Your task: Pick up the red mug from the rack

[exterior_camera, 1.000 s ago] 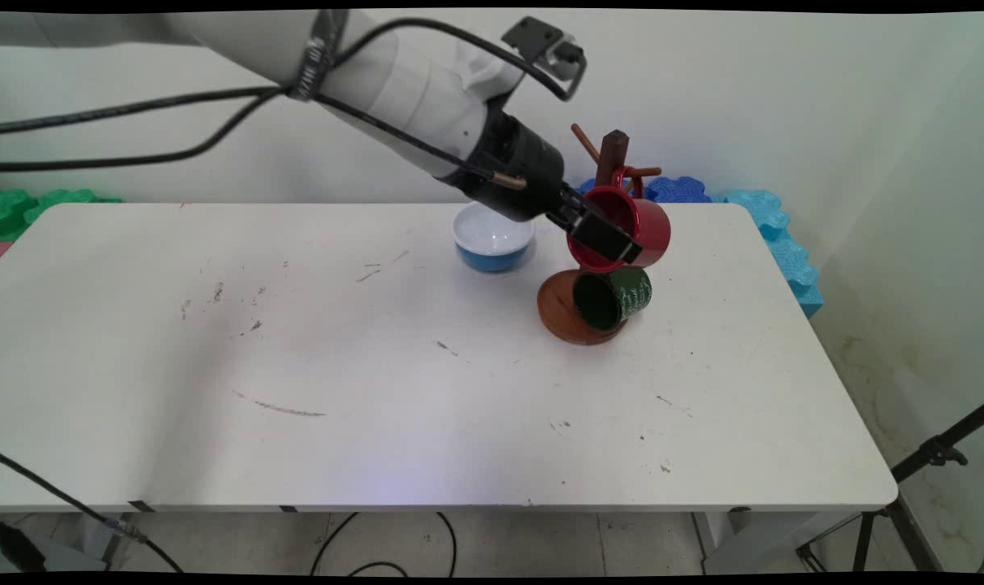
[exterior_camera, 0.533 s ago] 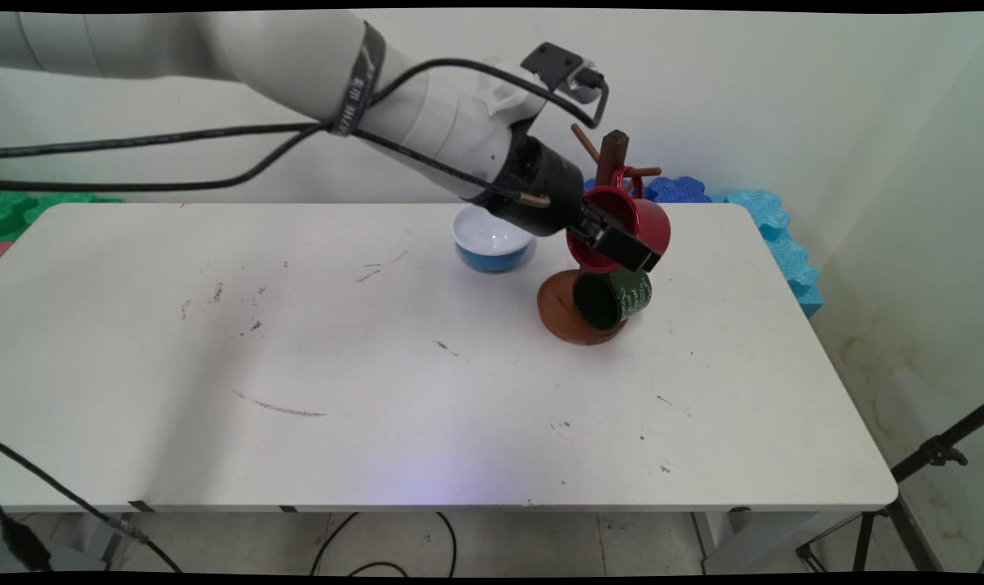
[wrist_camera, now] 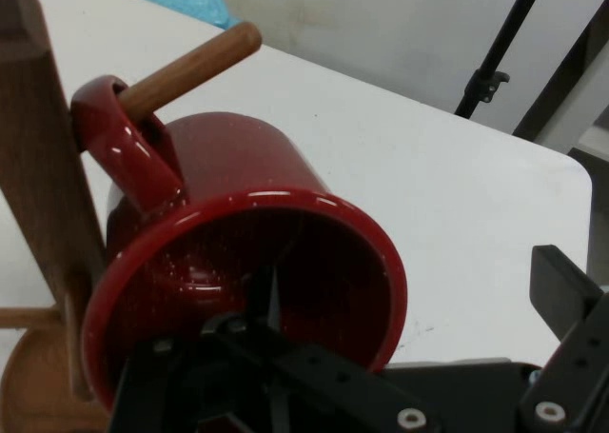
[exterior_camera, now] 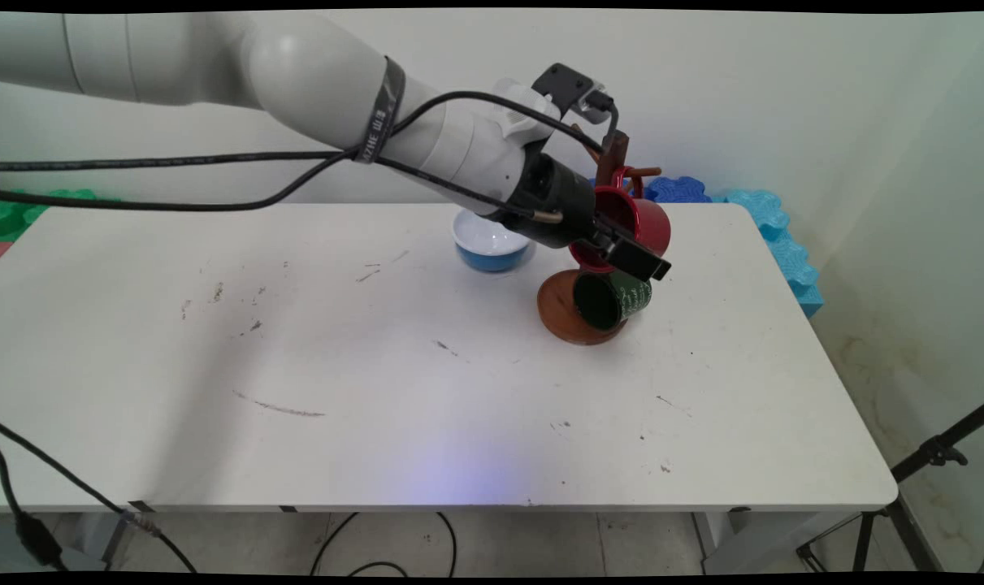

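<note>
The red mug (wrist_camera: 257, 262) already hangs by its handle on a peg of the wooden mug tree (exterior_camera: 611, 162), above the green mug (exterior_camera: 613, 298), while the pincer (exterior_camera: 634, 258) stands spread, one finger inside the rim, one outside, not clamped.

A mug tree (exterior_camera: 608, 244) stands on the desk (exterior_camera: 378, 366), two mugs (exterior_camera: 634, 223) hung on it; a bowl (exterior_camera: 492, 240) sits at its nine o'clock.
</note>
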`<state>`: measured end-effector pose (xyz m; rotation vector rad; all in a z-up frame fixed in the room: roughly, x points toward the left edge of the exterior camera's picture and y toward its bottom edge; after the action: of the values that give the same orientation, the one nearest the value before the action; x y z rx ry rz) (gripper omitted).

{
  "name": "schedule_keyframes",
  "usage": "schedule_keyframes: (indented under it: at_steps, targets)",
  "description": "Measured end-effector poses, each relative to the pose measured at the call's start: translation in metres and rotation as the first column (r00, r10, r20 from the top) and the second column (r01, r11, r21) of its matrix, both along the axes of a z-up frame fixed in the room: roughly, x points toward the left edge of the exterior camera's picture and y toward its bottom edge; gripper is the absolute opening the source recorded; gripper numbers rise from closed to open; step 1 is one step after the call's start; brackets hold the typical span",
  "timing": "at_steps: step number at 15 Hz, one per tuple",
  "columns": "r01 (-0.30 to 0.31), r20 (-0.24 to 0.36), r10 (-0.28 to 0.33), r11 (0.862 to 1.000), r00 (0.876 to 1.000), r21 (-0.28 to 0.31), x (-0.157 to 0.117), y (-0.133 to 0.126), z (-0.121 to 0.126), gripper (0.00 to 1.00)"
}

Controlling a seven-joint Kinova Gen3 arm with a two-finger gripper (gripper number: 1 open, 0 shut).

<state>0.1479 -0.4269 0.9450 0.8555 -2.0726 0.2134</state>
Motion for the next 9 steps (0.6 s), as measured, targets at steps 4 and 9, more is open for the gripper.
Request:
schedule_keyframes:
  at_steps: [4,9]
  targets:
    - [0.003,-0.002,-0.003,1.000,1.000,-0.011,-0.002,-0.003,-0.008,1.00]
    - [0.005,-0.001,-0.005,1.000,1.000,-0.021,-0.002,-0.007,-0.014,0.00]
